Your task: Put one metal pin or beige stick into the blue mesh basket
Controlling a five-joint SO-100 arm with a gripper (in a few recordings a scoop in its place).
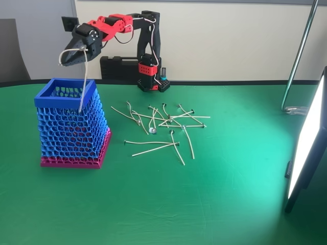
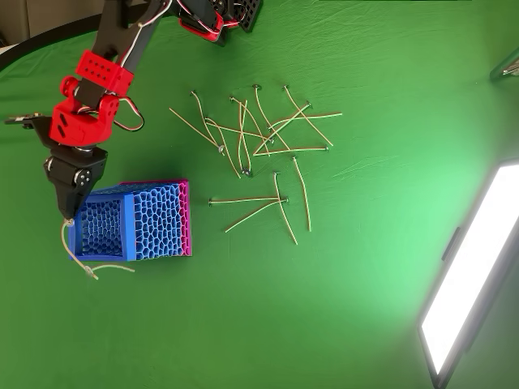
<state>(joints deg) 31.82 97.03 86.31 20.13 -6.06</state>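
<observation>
Above the basket point(image 1: 66, 125), far-left on the table point(image 1: 204, 204): pincer point(image 1: 65, 60) clamped on one stick point(image 1: 84, 81). In the fixed view the stick loops out of the jaws to the left, arcs back over, then hangs down in front of the basket's near rim, with its lower end outside, in front of the mesh. Overhead view: pincer point(image 2: 68, 217) sits at the left edge of the basket point(image 2: 154, 219) rim, and the stick point(image 2: 81, 263) curls out past the near-left corner of the rim; whether it touches the rim, can't tell.

Basket upright, blue rim on top, pink band at the base, on the green table. Arm point(image 1: 115, 25) is red and black, with its base point(image 1: 150, 76) at the far edge, right of the basket.

Remaining sticks point(image 1: 163, 127) lie scattered flat on the table right of the basket, crossing each other in a loose pile, apart from the basket. In the overhead view the pile point(image 2: 259, 154) spreads from the far middle toward the centre; the nearest stick ends just right of the basket.

Lit panel point(image 1: 306, 148) stands at the right edge. Metal pole point(image 1: 299, 56) at far right.
</observation>
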